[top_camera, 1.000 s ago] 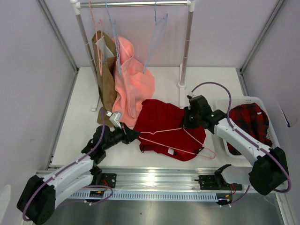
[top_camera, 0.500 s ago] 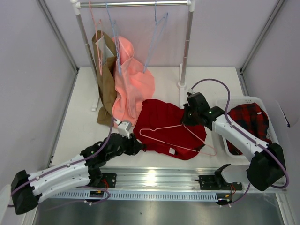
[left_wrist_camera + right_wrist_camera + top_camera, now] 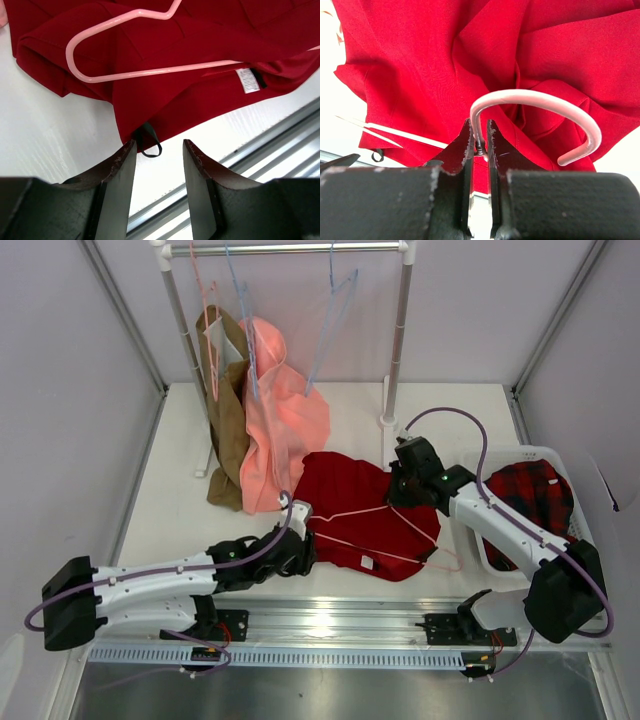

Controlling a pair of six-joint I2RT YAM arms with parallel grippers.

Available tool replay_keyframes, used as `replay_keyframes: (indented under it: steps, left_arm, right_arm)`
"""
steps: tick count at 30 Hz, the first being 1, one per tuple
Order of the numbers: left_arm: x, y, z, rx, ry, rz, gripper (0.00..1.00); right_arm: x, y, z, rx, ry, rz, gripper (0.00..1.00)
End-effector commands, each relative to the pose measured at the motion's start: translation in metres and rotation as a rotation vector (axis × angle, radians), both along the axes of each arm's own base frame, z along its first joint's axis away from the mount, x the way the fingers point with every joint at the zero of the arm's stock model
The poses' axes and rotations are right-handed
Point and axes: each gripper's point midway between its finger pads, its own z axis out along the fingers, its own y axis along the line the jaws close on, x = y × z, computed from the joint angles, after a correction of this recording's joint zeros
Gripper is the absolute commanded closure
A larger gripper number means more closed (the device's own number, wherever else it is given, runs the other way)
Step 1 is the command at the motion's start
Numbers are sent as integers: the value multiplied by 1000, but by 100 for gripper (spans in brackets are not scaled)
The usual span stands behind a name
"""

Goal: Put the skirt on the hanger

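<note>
A salmon-pink garment (image 3: 288, 425) and a brown garment (image 3: 227, 430) hang on the far rack (image 3: 300, 248). At right, a white basket (image 3: 497, 453) holds plaid cloth (image 3: 535, 495).

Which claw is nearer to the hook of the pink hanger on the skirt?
Right. The right claw is shut on the hook; the left claw is open at the near edge of the skirt, away from the hook.

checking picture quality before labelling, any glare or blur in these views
Top external: sharp, bright glare on the metal rail at the near edge. Left wrist: skirt and hanger crisp, left fingers dark and slightly soft. Right wrist: right fingers in shadow, table at left washed out.
</note>
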Motion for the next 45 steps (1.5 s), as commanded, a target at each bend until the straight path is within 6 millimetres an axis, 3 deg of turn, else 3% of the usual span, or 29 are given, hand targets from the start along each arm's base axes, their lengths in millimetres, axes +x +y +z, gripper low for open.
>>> replay_keyframes:
  steps: [1,15,22,30,45]
  left_arm:
    - [10,-5,11,26,-38,24,53]
    - [10,-23,-3,55,7,1,56]
    - [11,-32,1,41,3,-15,57]
    - [11,-25,3,74,-2,-4,57]
    - [9,-28,-13,114,39,-4,59]
  right_arm:
    - [14,2,17,5,-56,-28,100]
    - [14,3,17,7,-53,-24,100]
    - [13,3,16,5,-50,-22,100]
    - [14,2,17,5,-52,-22,100]
    - [14,2,16,4,-50,-20,100]
